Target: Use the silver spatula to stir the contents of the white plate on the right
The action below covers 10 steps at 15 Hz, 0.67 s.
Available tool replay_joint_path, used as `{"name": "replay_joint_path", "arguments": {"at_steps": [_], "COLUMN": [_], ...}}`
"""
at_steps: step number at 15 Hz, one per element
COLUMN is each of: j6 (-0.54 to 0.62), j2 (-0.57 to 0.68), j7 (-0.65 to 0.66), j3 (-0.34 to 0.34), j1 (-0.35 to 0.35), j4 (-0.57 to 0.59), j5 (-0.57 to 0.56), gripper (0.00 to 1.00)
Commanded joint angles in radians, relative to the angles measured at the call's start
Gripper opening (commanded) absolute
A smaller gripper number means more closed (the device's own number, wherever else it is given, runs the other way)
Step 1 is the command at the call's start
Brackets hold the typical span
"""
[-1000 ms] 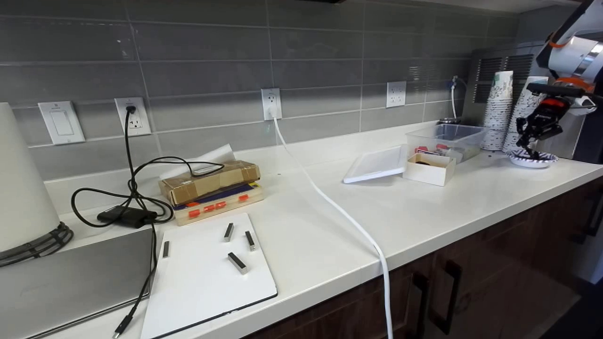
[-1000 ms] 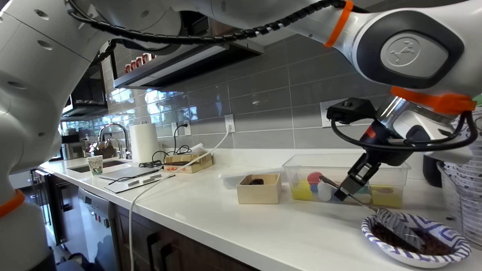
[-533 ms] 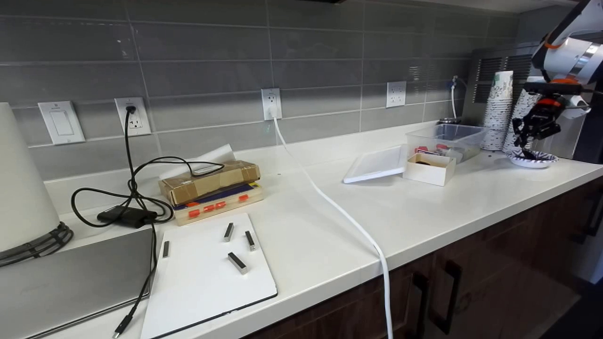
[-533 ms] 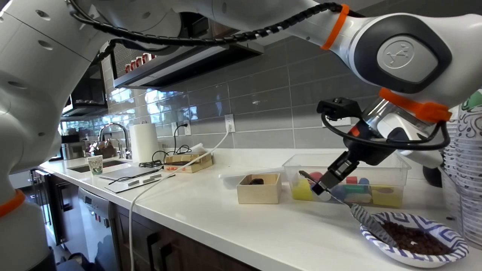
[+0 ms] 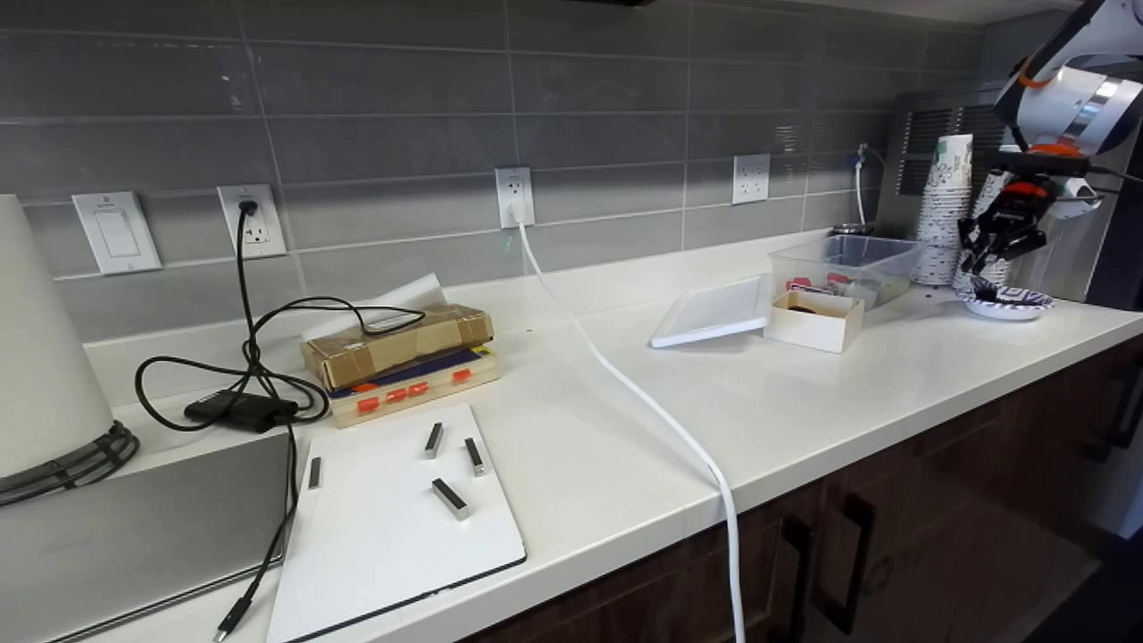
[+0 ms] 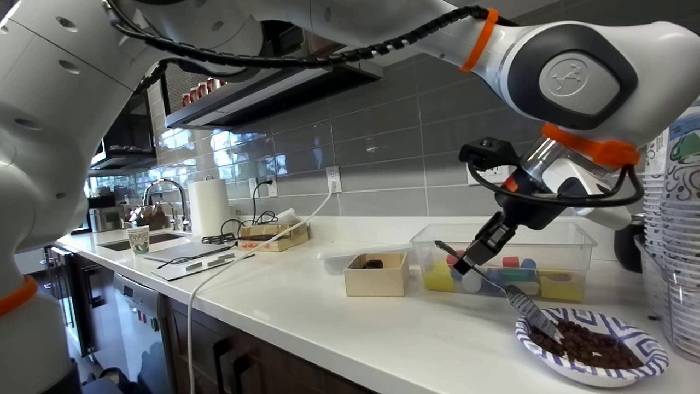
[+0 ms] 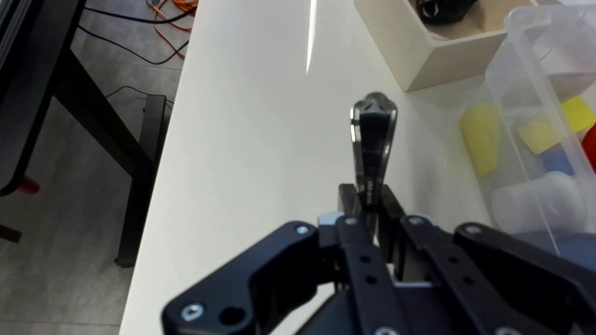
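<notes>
My gripper [image 6: 466,265] is shut on the handle of the silver spatula [image 6: 528,306]; in the wrist view both fingertips [image 7: 365,202] pinch the spatula's handle [image 7: 372,139], whose end sticks out past them. The spatula tilts down, its slotted blade tip resting in the contents at one side of the white plate [image 6: 651,355]. The plate has a blue zigzag pattern on its rim and holds small dark brown pieces [image 6: 596,345]. In an exterior view the gripper [image 5: 975,261] is above the plate [image 5: 1007,313]. The plate and blade are out of the wrist view.
A clear plastic bin [image 6: 503,241] with coloured pieces stands behind the gripper, beside an open wooden box [image 6: 376,279]. Tall stacks of paper cups [image 5: 945,210] stand behind the plate. A white lid [image 5: 714,313] and a white cable [image 5: 625,379] lie farther along the counter.
The gripper and spatula have moved left in an exterior view. The blade has gone from the middle of the contents to their left side. The plate has shifted slightly left.
</notes>
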Motion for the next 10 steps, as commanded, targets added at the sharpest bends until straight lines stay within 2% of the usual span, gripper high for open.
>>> {"name": "replay_joint_path", "arguments": {"at_steps": [1,8,10], "j6": [0.044,0.077,0.144], "j2": [0.004,0.0,-0.018], "j7": [0.048,0.195,0.221], "j3": [-0.017,-0.046,-0.051], "j1": [0.024,0.05,0.068], "j4": [0.022,0.007,-0.02], "j5": [-0.01,-0.049,-0.056], "gripper": [0.03,0.03,0.03]}}
